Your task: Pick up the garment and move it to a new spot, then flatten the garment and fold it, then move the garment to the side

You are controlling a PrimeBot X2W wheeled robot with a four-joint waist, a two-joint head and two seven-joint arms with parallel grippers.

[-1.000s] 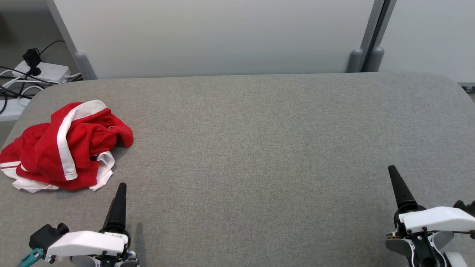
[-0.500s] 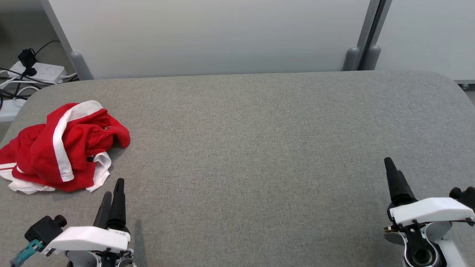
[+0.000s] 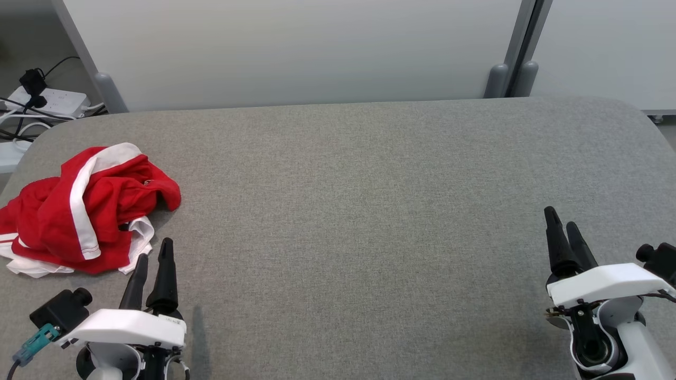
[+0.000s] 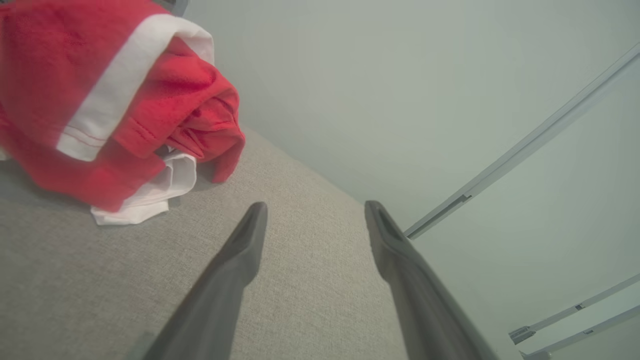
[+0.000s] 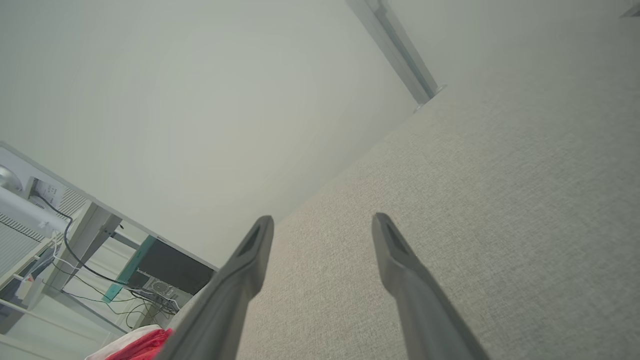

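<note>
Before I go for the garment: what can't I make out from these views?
- Head view: the garment is crumpled; folds hide its type and hems, and the left edge cuts it off.
- Left wrist view: the top and left edges crop it.
- Right wrist view: it is a small sliver at the bottom edge, beside the right gripper.

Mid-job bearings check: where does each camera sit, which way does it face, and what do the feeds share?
Head view: on the head, facing forward and down over the grey table; left gripper lower left, right gripper lower right, both open.
Left wrist view: on the left wrist, looking along its fingers across the table; the red-and-white garment lies at upper left.
Right wrist view: on the right wrist, looking along its fingers across the table toward the pale panel.
Shared: all three show the table and the garment.
</note>
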